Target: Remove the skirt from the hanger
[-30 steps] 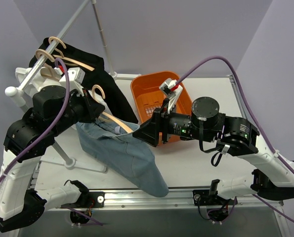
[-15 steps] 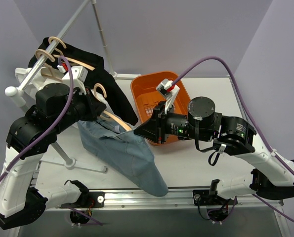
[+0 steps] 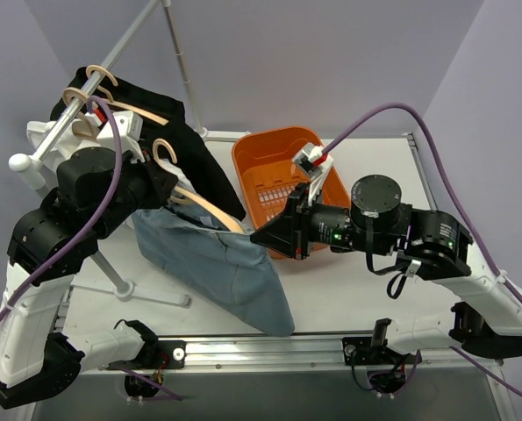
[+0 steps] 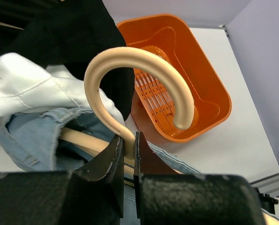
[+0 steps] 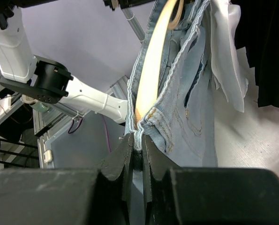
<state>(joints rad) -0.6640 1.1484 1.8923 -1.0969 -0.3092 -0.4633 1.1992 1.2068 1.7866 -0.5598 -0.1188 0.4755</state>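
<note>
A blue denim skirt (image 3: 212, 267) hangs from a pale wooden hanger (image 3: 203, 206) left of centre, its hem trailing toward the table's front edge. My left gripper (image 3: 167, 187) is shut on the hanger's neck just below the curved hook (image 4: 139, 70); in the left wrist view the gripper (image 4: 127, 140) pinches that neck, with the skirt (image 4: 31, 136) beneath. My right gripper (image 3: 261, 237) is shut on the skirt's waistband at the hanger's right end. In the right wrist view the gripper (image 5: 138, 140) clamps the folded denim edge (image 5: 151, 119), and the hanger arm (image 5: 153, 79) runs up inside the skirt (image 5: 195, 117).
An orange basket (image 3: 252, 162) stands just behind my right gripper. A black garment (image 3: 190, 149) and more wooden hangers (image 3: 89, 88) hang on the white rack pole (image 3: 111, 61) at the back left. A white cloth (image 4: 31, 89) lies beside the hook.
My right gripper has shut on the skirt's waistband and drawn a little to the right. The hanger's right end is still inside the waistband.
</note>
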